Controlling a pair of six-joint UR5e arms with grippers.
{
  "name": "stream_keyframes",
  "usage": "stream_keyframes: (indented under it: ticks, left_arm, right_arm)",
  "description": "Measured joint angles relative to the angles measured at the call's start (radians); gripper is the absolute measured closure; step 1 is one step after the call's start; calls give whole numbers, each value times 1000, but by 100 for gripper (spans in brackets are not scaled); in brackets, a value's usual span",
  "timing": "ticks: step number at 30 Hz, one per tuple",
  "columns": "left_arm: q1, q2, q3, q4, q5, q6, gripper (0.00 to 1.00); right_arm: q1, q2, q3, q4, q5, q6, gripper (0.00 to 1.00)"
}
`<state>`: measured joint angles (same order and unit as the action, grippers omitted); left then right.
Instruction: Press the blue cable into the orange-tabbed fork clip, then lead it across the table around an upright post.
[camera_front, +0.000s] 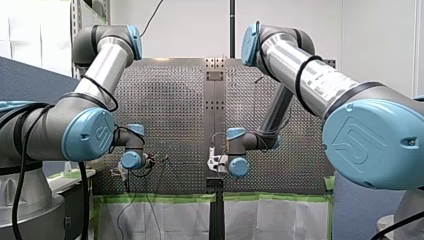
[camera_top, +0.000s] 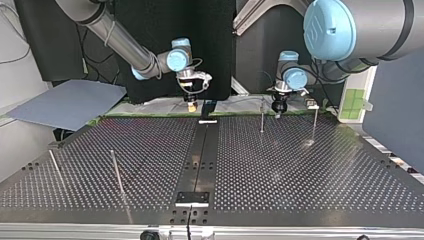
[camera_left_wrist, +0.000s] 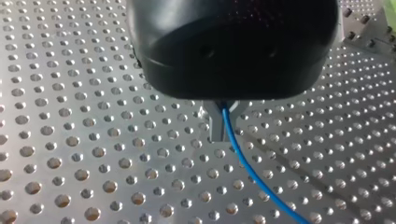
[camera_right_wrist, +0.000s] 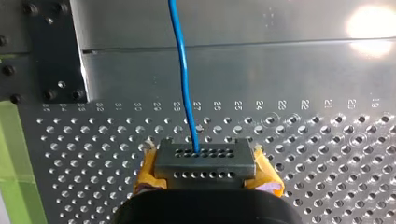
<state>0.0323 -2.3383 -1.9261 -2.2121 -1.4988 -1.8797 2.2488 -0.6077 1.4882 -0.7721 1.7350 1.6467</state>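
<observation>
The blue cable comes out from between the metal fingers of my left gripper, which is shut on it just above the perforated table, and trails off beside the gripper. My right gripper, with yellow pads, is shut on the blue cable under a grey perforated piece; the cable runs straight ahead over the table's plain centre strip. In the top view my right gripper hangs at the far edge near the middle, and my left gripper is to its right beside a thin upright post. No orange-tabbed clip shows.
More upright posts stand at the top view's far right and near left. A dark centre strip splits the table. A grey sheet lies off the far left corner. Green tape edges the table.
</observation>
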Motion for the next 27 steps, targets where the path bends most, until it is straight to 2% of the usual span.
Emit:
stream_keyframes:
  ticks: [7, 18, 27]
  left_arm:
    - [8, 0, 2, 0, 5, -5, 100]
    - [19, 0, 5, 10, 16, -12, 100]
    - [21, 0, 12, 10, 30, -24, 100]
  right_arm:
    - [-10, 0, -22, 18, 1, 1, 100]
    - [-38, 1, -35, 20, 4, 1, 100]
    - [-55, 1, -64, 33, 14, 2, 100]
